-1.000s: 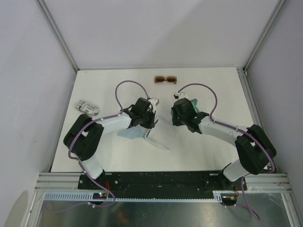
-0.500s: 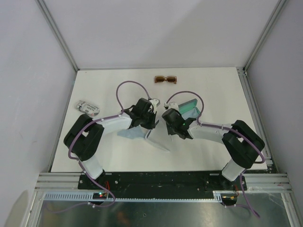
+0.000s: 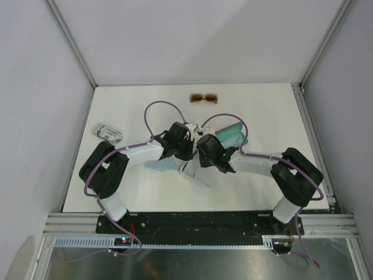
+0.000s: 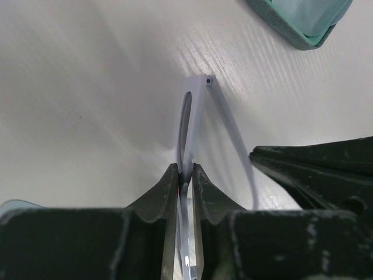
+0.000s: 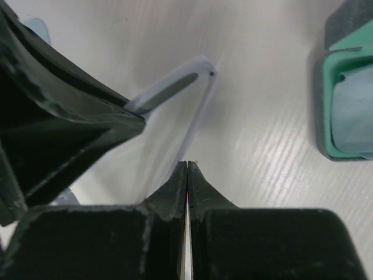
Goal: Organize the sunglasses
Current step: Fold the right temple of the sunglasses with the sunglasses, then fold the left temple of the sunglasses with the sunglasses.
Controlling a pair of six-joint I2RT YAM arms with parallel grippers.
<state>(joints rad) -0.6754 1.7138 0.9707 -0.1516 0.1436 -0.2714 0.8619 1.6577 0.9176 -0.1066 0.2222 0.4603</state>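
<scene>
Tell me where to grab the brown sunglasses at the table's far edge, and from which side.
Take the brown sunglasses at the bridge between the lenses, straight down from above, closing front to back. The frame runs left to right, apart from everything else, and the bridge looks narrowest. The left tool is shut on the white sunglasses, and the right tool is shut on nothing.

White table (image 3: 274, 111): 1 pair brown sunglasses (image 3: 204, 98), far edge; 1 open teal-lined case (image 3: 233, 137), centre-right; 1 light blue cloth (image 3: 156, 166), centre-left; 1 printed packet (image 3: 108, 133), left edge.
</scene>
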